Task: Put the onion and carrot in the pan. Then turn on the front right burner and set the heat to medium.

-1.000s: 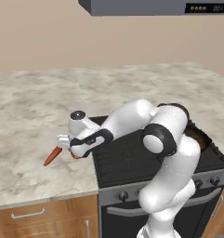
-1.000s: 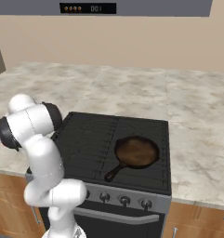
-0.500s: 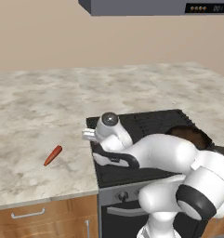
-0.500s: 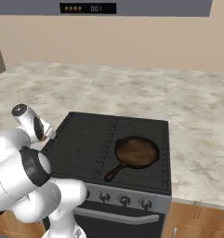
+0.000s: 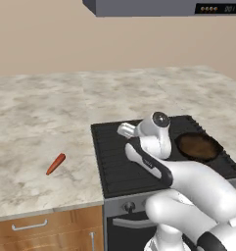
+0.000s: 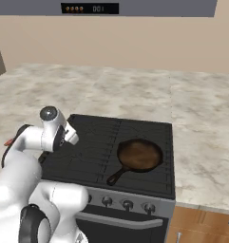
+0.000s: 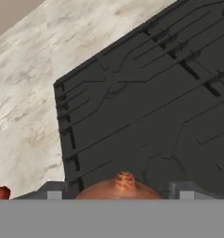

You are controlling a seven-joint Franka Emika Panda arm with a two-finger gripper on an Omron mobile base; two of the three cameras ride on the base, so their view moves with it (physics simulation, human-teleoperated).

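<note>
The arm has swung from the counter to above the cooktop's (image 5: 114,157) left half. In the hand view the gripper (image 7: 120,193) has its fingers set wide around the onion (image 7: 119,188). The carrot (image 5: 55,163) lies alone on the marbled counter (image 5: 36,127). The pan (image 6: 138,155) sits at the front right, under a grey hood (image 6: 135,7).
</note>
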